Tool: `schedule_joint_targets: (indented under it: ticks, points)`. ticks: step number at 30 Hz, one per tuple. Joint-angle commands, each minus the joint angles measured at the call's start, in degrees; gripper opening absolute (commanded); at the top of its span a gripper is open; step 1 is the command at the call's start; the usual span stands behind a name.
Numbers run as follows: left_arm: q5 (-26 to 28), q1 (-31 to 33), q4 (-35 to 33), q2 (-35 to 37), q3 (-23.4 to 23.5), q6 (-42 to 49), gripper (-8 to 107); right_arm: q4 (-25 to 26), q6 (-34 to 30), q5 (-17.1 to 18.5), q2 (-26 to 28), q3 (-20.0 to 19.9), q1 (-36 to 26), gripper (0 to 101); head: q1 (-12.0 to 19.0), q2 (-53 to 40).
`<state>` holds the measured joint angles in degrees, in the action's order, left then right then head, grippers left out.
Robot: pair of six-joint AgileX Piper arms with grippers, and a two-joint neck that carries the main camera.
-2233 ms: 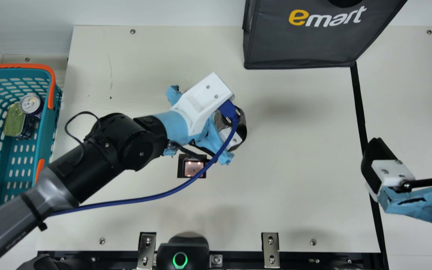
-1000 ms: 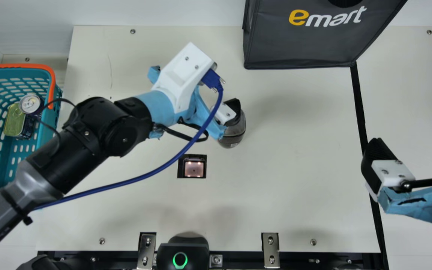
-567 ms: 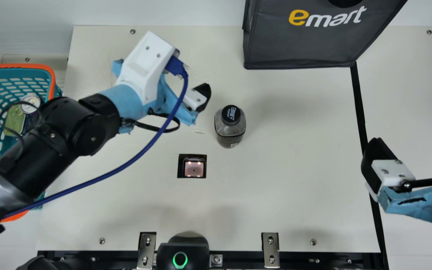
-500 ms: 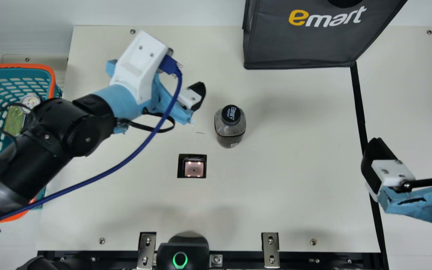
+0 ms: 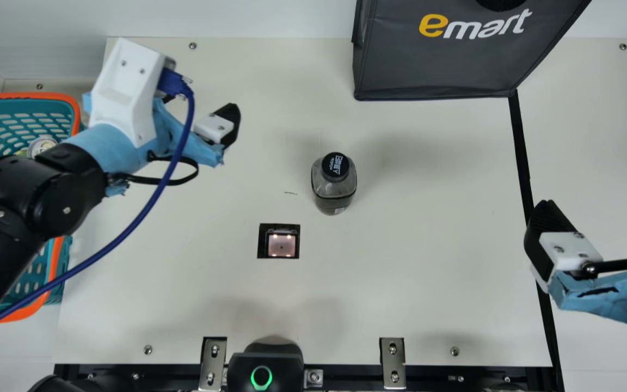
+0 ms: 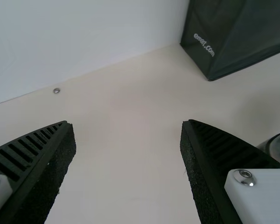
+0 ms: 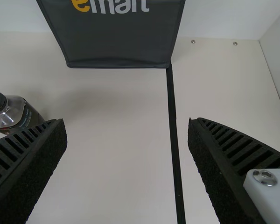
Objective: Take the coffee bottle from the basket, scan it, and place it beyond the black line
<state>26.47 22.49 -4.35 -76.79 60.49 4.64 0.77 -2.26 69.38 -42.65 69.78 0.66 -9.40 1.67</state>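
Saw a white wall (image 5: 226,16) behind the cream table (image 5: 428,283), and a side wall (image 7: 279,60) in the right wrist view. Noted screws (image 5: 192,46) near the table's edges, a short dark mark (image 5: 290,193) and soft shadows across the surface. Found the bottle (image 5: 334,188) upright and capped on the table, behind and to the right of the lit scanner (image 5: 282,246), on the scanner's side of the black line (image 5: 521,158). Traced that line from the corner of the bag (image 5: 433,65) at the back to the front edge, well to the right of two metal brackets (image 5: 392,363). Glimpsed a can (image 5: 41,145) inside the basket (image 5: 47,97) at left. Saw the left gripper (image 5: 230,124) near the basket, jaws wide apart, holding nothing. Saw the right gripper (image 5: 596,204) over the black line's far side, jaws likewise wide apart around nothing.
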Motion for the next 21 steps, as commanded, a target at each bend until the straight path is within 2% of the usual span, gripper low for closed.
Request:
schedule_joint_targets:
  ticks: [1, 21]
  points:
    - [-0.04, -1.23, -0.09, 0.66, -0.42, 0.05, 90, 0.00, 0.00, 0.00, 0.00, 0.00, 0.00, 91, 1.48, -0.09]
    - [0.73, -11.81, -1.62, 8.61, -6.40, 1.80, 90, 0.00, 0.00, 0.00, 0.00, 0.00, 0.00, 91, 1.48, -0.09]
